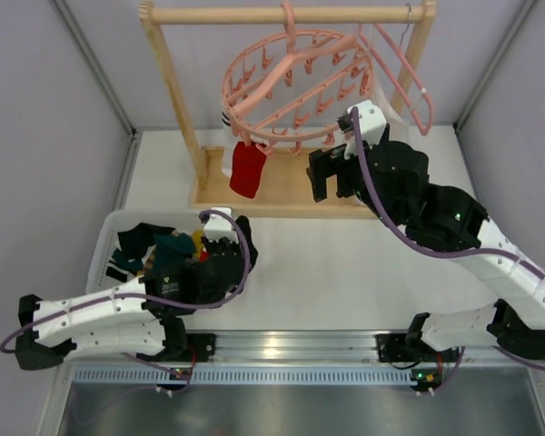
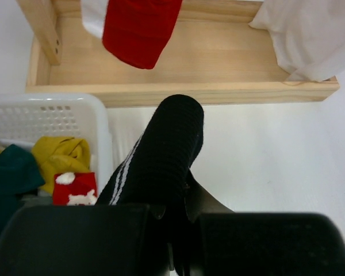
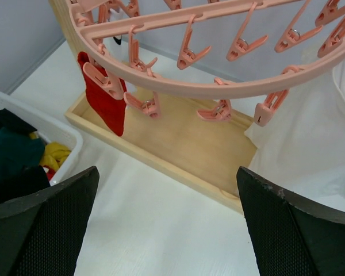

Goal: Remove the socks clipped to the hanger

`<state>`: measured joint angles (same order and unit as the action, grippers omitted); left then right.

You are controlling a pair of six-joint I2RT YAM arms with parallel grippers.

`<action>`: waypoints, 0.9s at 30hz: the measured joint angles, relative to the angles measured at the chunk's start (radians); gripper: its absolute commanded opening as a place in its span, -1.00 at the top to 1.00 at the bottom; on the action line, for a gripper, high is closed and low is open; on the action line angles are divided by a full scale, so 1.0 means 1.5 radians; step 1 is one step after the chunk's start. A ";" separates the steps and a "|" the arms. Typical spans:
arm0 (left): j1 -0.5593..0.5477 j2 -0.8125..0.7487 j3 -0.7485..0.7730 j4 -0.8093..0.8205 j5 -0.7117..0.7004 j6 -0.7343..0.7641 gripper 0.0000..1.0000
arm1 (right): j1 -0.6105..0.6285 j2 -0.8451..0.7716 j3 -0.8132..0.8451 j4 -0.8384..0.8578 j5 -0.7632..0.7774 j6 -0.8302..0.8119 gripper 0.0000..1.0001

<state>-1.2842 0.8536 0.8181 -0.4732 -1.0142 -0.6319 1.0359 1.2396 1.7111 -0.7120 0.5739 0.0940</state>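
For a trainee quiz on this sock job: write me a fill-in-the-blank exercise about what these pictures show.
1. The striped sock held in the left gripper is mostly ____.
2. In the right wrist view, the hanging sock clipped to the hanger is ____.
3. The right gripper, near the hanger, has its jaws ____.

Missing words: black; red; open.

We are seeing bright, even light washing out the white surface [image 1: 345, 263], casting only faint shadows, while the fingers [image 2: 75, 241] of the left tool [image 2: 178, 230] are looking soft.
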 measured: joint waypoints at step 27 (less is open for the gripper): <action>0.720 -0.029 0.052 -0.232 0.188 -0.063 -0.49 | 0.000 -0.019 -0.087 0.011 -0.054 0.033 -0.99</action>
<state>-0.2039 0.8101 0.8963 -0.8207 -0.7326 -0.7265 1.0359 1.2114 1.5799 -0.6956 0.4927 0.1429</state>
